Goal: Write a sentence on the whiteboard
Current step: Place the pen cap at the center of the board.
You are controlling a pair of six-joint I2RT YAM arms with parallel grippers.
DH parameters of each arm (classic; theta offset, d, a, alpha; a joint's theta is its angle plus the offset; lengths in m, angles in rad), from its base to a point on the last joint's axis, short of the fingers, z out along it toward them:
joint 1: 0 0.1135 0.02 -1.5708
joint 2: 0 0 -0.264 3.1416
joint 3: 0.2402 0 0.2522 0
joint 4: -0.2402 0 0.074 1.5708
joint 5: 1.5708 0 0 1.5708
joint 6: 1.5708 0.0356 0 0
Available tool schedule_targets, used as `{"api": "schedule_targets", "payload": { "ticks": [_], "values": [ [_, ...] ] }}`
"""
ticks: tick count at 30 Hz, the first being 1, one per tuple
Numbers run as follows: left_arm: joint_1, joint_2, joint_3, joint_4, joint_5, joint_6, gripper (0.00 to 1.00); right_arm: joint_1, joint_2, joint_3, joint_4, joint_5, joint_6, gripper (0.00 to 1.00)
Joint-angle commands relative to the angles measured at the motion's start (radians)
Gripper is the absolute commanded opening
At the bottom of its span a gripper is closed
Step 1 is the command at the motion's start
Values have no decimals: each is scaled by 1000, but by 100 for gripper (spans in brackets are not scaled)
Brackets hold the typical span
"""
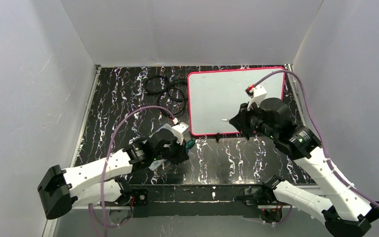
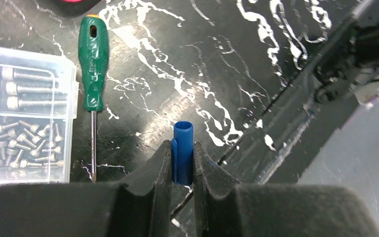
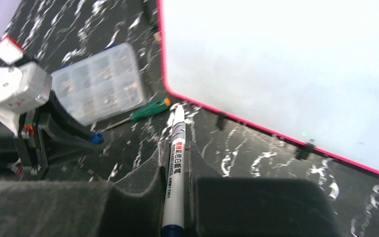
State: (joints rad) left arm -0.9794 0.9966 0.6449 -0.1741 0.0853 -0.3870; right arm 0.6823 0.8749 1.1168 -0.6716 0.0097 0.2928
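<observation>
Black mounting rail (image 1: pixel 197 193), marbled black tabletop (image 1: pixel 123 103), whiteboard (image 1: pixel 217 98) beyond, grey walls (image 1: pixel 29 74) around

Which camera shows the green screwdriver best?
The left wrist view: the green plastic-handled screwdriver lies sharp and whole, handle and metal shaft. The right wrist view shows it small and blurred; the top view only a green sliver.

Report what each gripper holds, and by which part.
Left gripper: a blue marker cap, pinched by its sides, one end sticking out. Right gripper: the white marker, clamped on its barrel, tip end protruding.
</observation>
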Motion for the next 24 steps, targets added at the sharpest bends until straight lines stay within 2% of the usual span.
{"api": "schedule_targets", "payload": {
  "ticks": [1, 8, 17, 20, 24],
  "values": [
    [-35, 118, 8, 122, -161, -124, 0, -1, -57, -12, 65, 297, 47, 1],
    [-114, 349, 99, 104, -225, -125, 0, -1, -120, -77, 102, 338, 51, 1],
    [-163, 523, 185, 40, -301, -157, 0, 0, -151, -116, 106, 360, 57, 1],
    [-167, 552, 215, 1, -322, -162, 8, 0, -149, -126, 114, 361, 59, 1],
    [-173, 560, 223, -8, -327, -166, 25, 0, -152, -141, 133, 359, 60, 1]
  ]
}}
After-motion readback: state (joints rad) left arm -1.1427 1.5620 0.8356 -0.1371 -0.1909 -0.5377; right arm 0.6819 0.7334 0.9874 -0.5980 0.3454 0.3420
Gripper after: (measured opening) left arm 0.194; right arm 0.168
